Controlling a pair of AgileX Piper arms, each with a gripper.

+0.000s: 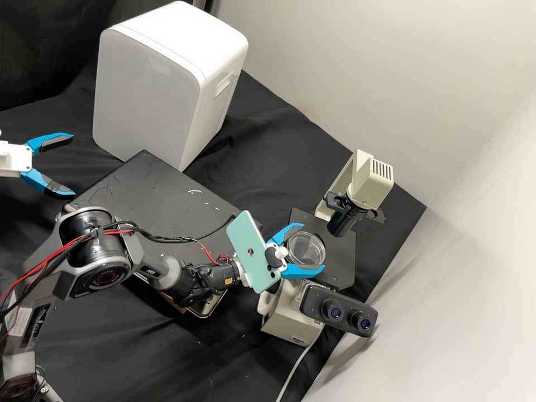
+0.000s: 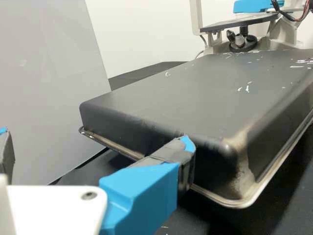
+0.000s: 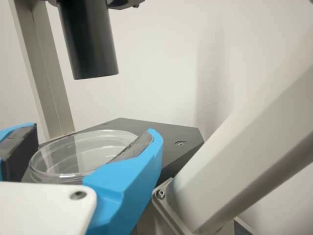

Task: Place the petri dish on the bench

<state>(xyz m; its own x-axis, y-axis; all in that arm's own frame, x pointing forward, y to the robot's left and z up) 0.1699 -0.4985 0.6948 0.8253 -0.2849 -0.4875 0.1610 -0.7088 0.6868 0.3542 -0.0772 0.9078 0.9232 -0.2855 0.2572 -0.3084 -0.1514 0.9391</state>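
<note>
Black cloth covers the bench [image 1: 268, 128], and a broad bare stretch of it is seen between the white box [image 1: 162, 84] at the back and the microscope [image 1: 290, 324] near the pale wall. More bare cloth is seen at the front edge, below the arm. An upturned dark tray [image 1: 162, 195] is laid flat just in front of the white box, its rolled rim raised slightly off the cloth. The microscope is set close against the wall, so little room is left on that side. Its black stage [image 1: 340, 257] is overhung by a dark barrel [image 1: 339, 223], which hangs just beside the petri dish [image 1: 305, 248]. The dish is seated on the stage, near the stage's edge on the arm's side. The right gripper [image 1: 312, 248] is held level with the stage, and its blue fingers are closed against the dish wall, one on each side. The left gripper [image 1: 72, 163] is held well apart from all this, beside the tray's far corner, with its fingers spread wide and nothing between them.
</note>
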